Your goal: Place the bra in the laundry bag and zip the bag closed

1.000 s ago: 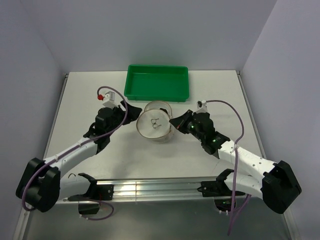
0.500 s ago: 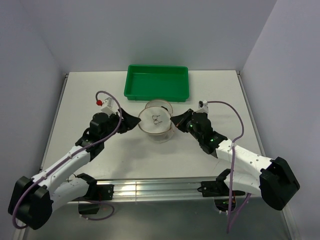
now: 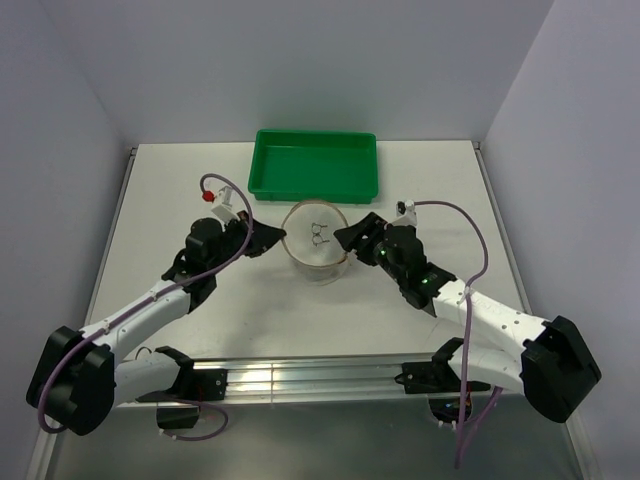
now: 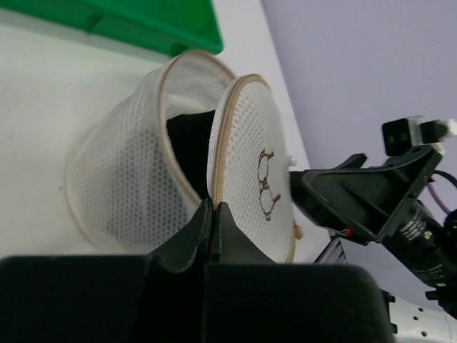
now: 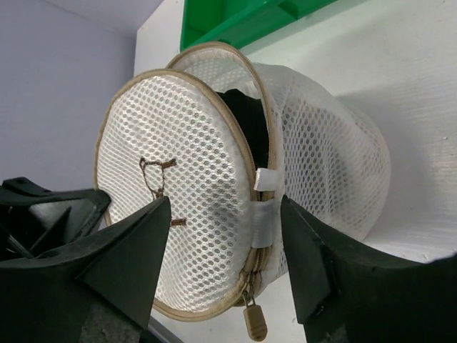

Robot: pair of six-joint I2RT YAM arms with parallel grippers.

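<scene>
Mesh laundry bag (image 4: 114,193), brown motif (image 4: 265,191), black bra (image 4: 189,136) inside, left jaws clamping lid (image 4: 239,136), right jaws apart

White arm links (image 3: 140,312); black joints; left claw (image 3: 283,235) black; purple cables (image 3: 483,250); perhaps green lights (image 3: 428,283).

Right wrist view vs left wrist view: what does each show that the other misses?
Right wrist only: the zip pull dangling in plain sight below the lid, which sits between the open right gripper fingers. Left wrist only: the right arm beyond the lid. Both: the laundry bag with lid ajar, black bra inside, green tray behind.
</scene>
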